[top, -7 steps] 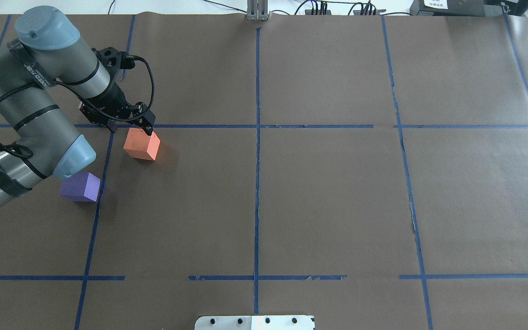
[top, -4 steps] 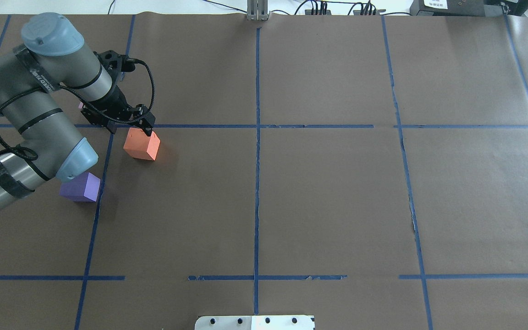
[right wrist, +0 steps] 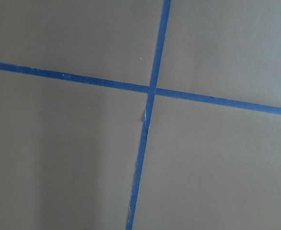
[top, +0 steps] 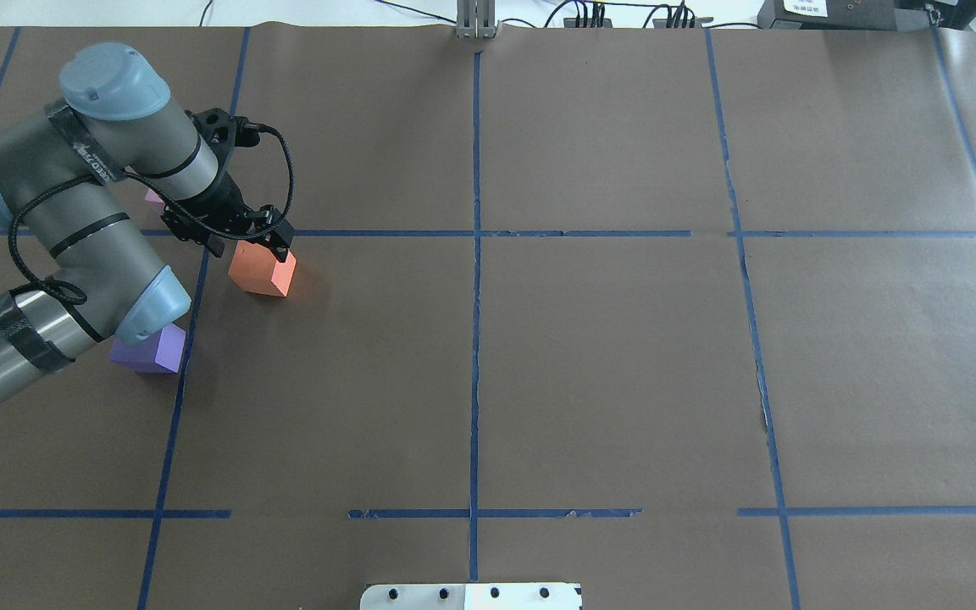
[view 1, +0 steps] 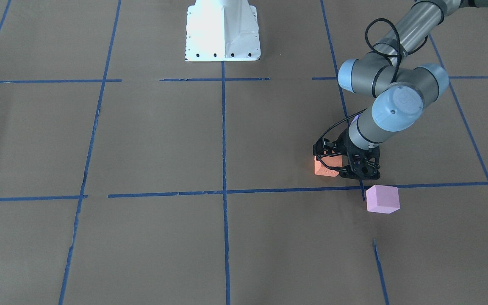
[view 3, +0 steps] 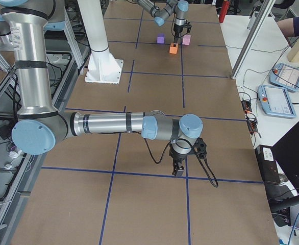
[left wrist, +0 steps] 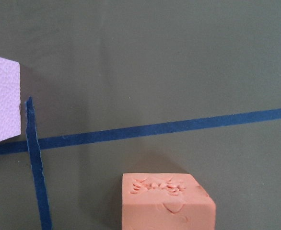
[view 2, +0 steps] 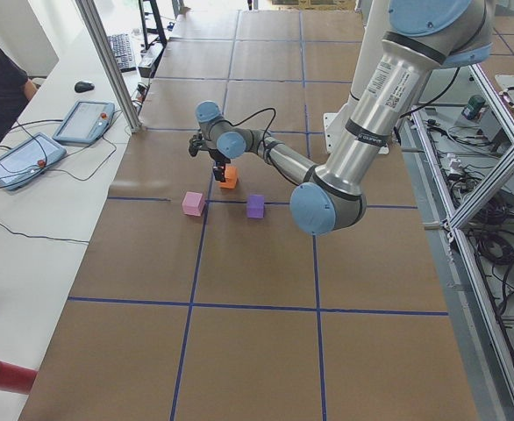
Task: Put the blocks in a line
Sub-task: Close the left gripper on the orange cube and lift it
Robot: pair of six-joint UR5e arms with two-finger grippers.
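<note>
The orange block [top: 263,271] stands on the brown table just inside a blue tape crossing; it also shows in the front view [view 1: 323,167] and low in the left wrist view [left wrist: 167,203]. My left gripper [top: 249,247] hovers open over the block's far edge, not holding it. The pale pink block [view 1: 382,199] sits beyond the tape line, mostly hidden under my arm in the overhead view [top: 153,196]. The violet block [top: 153,349] lies nearer the robot, partly under my elbow. My right gripper [view 3: 179,168] points down at bare table far away; I cannot tell its state.
Blue tape lines [top: 475,339] divide the brown table cover into a grid. The white robot base plate [view 1: 223,34] stands at the robot's edge. Tablets [view 2: 82,121] and an operator are on the side bench beyond the table's far edge.
My left arm has moved slightly down, with the gripper sinking a little toward the orange block. None of the blocks has moved.
</note>
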